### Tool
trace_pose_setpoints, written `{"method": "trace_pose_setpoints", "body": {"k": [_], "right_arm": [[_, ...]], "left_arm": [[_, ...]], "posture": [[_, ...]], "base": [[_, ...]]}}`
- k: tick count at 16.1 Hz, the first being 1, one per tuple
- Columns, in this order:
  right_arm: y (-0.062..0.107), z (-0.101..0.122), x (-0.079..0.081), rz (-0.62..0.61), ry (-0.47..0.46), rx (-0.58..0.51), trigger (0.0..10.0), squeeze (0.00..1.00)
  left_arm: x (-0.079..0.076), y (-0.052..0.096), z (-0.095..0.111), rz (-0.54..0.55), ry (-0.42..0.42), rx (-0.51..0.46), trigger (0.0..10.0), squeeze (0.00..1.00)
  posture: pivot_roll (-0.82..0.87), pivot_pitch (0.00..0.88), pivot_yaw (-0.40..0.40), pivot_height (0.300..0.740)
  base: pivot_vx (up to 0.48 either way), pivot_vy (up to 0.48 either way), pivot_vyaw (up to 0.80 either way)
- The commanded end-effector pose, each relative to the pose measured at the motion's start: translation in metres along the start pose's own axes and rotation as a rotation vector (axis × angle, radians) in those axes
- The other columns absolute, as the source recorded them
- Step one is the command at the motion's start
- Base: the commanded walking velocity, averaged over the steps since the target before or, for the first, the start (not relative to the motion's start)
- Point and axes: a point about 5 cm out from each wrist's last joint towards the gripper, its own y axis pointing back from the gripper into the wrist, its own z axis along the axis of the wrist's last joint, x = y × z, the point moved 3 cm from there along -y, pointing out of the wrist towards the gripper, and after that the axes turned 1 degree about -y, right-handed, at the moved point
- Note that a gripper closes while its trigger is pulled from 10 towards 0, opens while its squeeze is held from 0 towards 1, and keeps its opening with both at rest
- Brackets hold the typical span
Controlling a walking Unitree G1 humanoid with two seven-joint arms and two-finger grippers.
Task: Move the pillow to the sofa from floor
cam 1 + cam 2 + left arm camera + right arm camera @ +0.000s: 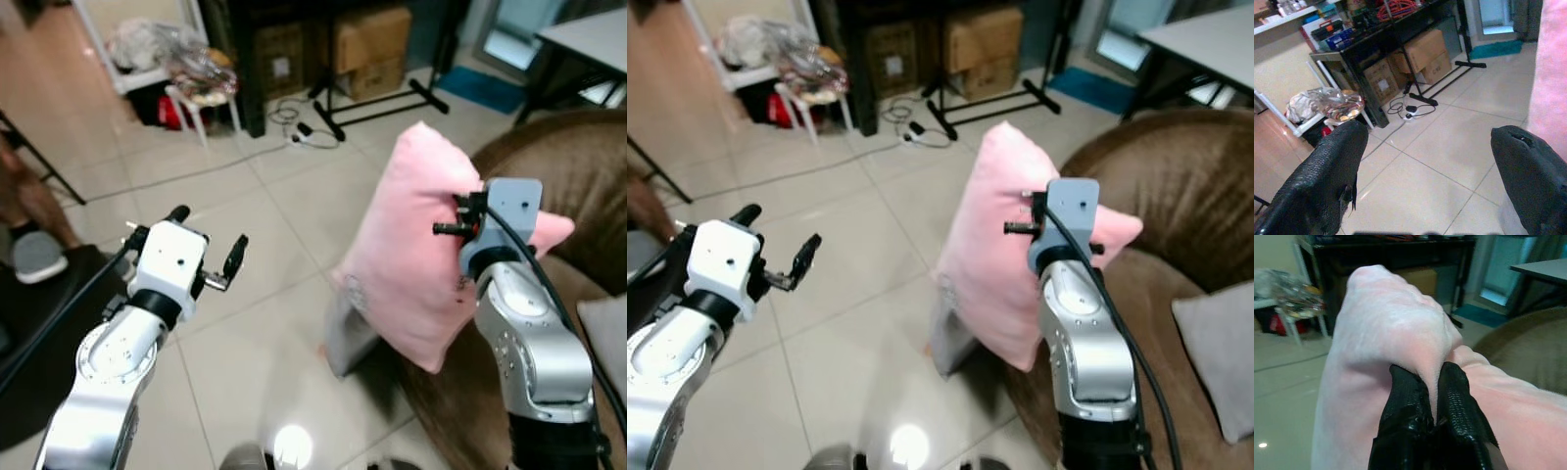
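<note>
Pink pillow (416, 245): held aloft, long axis near upright, off the tiled floor (265, 323), beside the front edge of the brown sofa (578, 176). Right gripper (1432, 396): pinched tight on a fold of pillow fabric. Sofa seat to the robot's right of the pillow, near. Left gripper (206, 245): fingers spread, empty, well apart over floor. Grey cushion (1220, 362) on sofa.

The soft pink pillow (411, 250) hangs off the floor, pinched in the right gripper (1432, 391), right at the front edge of the brown fabric sofa (588, 186). A grey cushion (1217, 362) sits on the sofa seat. The left gripper (206, 245) hovers left over the pale tiled floor (265, 323). Cardboard boxes (367, 39) are behind, under the black desk (1396, 34).
</note>
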Motion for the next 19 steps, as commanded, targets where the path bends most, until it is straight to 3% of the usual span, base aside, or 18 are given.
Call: {"method": "trace_pose_setpoints", "body": {"k": [1,4,7,11,19], "right_arm": [[0.004,0.011,0.001,-0.003,-0.037,-0.051,10.0,0.0],[0.008,0.008,0.003,0.002,-0.124,-0.044,10.0,0.0],[0.011,0.006,0.007,0.012,-0.164,-0.036,10.0,0.0],[0.01,0.004,0.01,0.021,-0.185,-0.025,10.0,0.0],[0.01,0.002,0.013,0.022,-0.193,-0.016,10.0,0.0]], "left_arm": [[0.001,0.001,-0.003,0.01,0.012,0.013,10.0,0.0],[0.003,-0.001,0.0,0.012,0.007,0.003,10.0,0.0],[0.006,-0.002,0.002,0.018,0.016,-0.01,10.0,0.0],[0.008,-0.002,0.003,0.021,0.023,-0.017,10.0,0.0],[0.01,-0.002,0.003,0.015,0.03,-0.019,10.0,0.0]], "posture": [[0.0,0.0,0.014,0.74],[0.0,0.0,0.015,0.74],[-0.01,0.0,0.024,0.74],[0.0,0.0,0.023,0.74],[0.01,0.0,0.025,0.74]], "base": [[0.0,0.0,0.0],[0.0,0.0,0.0],[0.0,0.0,-0.8],[0.0,0.0,-0.8],[0.264,0.0,-0.8]]}}
